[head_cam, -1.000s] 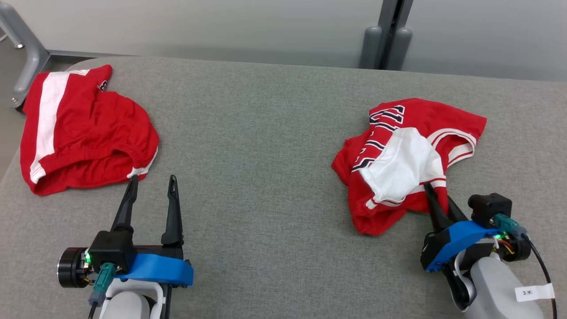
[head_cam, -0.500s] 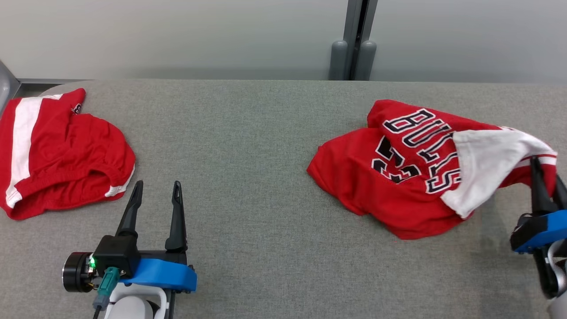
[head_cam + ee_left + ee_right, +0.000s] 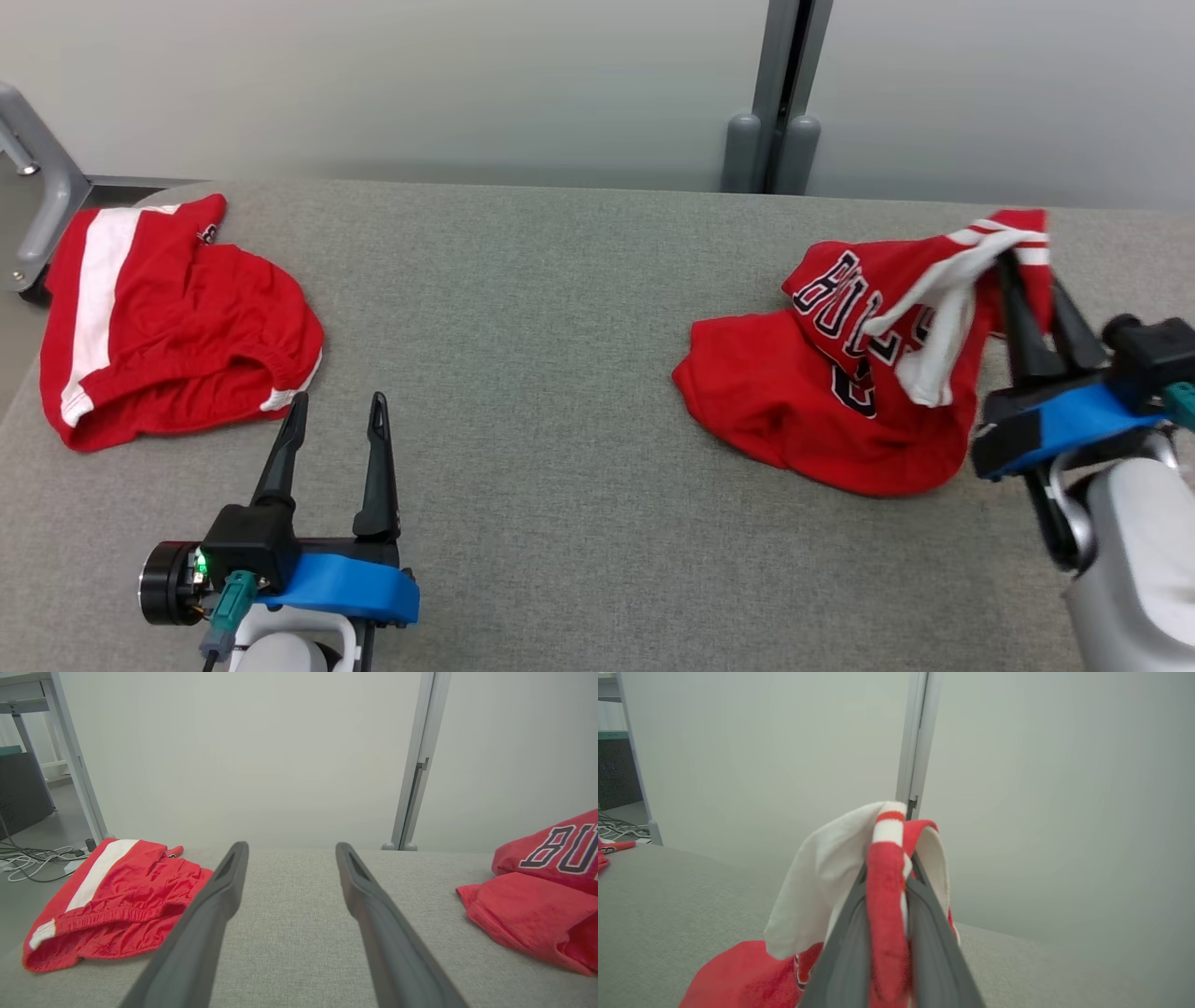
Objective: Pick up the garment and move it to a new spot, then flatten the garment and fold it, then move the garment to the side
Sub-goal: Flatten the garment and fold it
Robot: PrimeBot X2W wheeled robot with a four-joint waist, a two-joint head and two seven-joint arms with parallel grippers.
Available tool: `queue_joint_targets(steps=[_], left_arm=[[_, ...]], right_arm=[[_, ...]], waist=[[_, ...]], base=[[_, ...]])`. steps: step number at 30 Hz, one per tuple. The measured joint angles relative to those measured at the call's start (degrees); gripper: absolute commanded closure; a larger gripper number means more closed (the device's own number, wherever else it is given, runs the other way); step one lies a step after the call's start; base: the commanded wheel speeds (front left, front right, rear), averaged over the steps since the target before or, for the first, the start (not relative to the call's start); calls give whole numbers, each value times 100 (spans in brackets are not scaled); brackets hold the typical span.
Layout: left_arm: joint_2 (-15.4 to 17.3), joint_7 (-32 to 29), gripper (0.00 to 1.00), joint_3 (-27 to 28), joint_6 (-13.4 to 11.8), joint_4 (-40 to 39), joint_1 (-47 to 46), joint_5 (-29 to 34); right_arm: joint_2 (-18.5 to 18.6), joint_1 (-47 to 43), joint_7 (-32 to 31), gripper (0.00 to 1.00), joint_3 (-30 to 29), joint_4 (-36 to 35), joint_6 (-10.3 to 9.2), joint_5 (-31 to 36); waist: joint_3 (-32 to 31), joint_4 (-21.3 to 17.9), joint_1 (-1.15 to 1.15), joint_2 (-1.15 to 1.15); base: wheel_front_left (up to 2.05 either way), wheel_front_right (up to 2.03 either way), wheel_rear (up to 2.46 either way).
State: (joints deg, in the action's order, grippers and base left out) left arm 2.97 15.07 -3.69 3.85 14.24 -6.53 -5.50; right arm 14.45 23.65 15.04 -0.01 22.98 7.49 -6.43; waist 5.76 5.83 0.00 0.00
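Grey padded worktop (image 3: 560, 392) is sitting against a pale wall. Right tool (image 3: 1027, 275) is pinching the striped edge of the red jersey (image 3: 803, 411) and holding it up. The jersey's bulk is resting on the worktop's right side, trailing leftward and below that tool. Left tool (image 3: 338, 403) is hovering spread wide, well apart from the jersey and just beside the red shorts (image 3: 177, 317). The left arm is the nearer one.

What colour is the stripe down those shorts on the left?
White, a broad stripe on red shorts; the head view shows it best.
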Motion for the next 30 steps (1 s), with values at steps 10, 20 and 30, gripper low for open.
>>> queue_joint_targets(steps=[10, 20, 30], left_arm=[[-1, 0, 0, -100, -27, 34, -3, -48], [-2, 0, 0, -255, -75, 88, -10, -138], [-2, 0, 0, -291, -154, 101, -9, -241]], right_arm=[[-591, 584, 0, 100, 1947, 266, 0, -248], [-1068, 728, 1, 100, 3813, 813, 0, -743], [-1158, 621, 0, 0, 4778, 1147, 0, -1228]], waist=[[-56, 383, 0, 0], [10, 761, 0, 0], [61, 713, 0, 0]], base=[[0, 0, 0], [0, 0, 0], [0, 0, 0]])
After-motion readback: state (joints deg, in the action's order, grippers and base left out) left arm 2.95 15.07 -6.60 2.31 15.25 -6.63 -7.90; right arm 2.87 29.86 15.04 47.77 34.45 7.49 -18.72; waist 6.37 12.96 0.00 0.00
